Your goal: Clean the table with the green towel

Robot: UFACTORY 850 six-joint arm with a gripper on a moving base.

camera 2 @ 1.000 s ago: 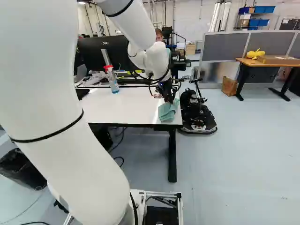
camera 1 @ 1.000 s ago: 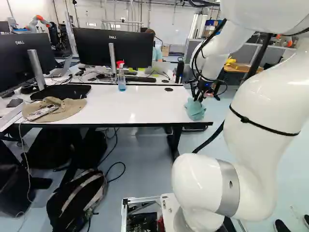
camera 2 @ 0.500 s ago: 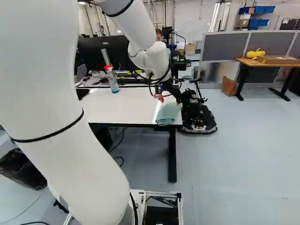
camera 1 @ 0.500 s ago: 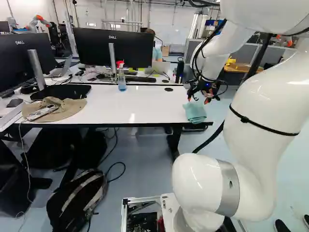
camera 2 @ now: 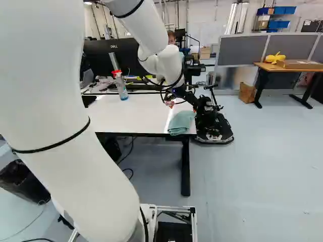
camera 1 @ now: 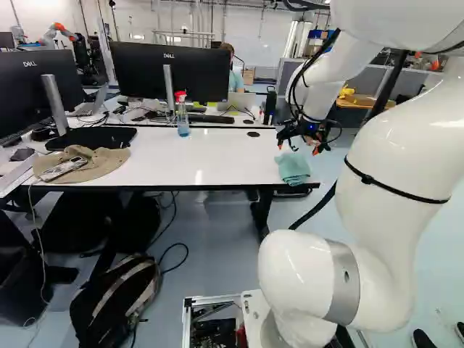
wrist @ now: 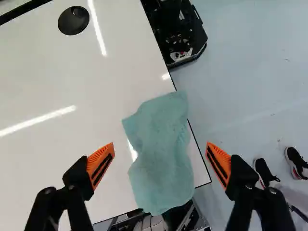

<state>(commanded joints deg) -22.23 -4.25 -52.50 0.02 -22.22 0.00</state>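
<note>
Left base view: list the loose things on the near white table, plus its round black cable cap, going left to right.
Tan hat → spray bottle with red top → round black cable cap → green towel

The soft green towel [wrist: 161,154] lies flat, unevenly folded and rumpled, below the open end effector [camera 1: 298,148], ungripped, at a corner of the worktop [camera 1: 217,156], overlapping its edge. The worktop is white, glossy, dark-edged and level.
</note>
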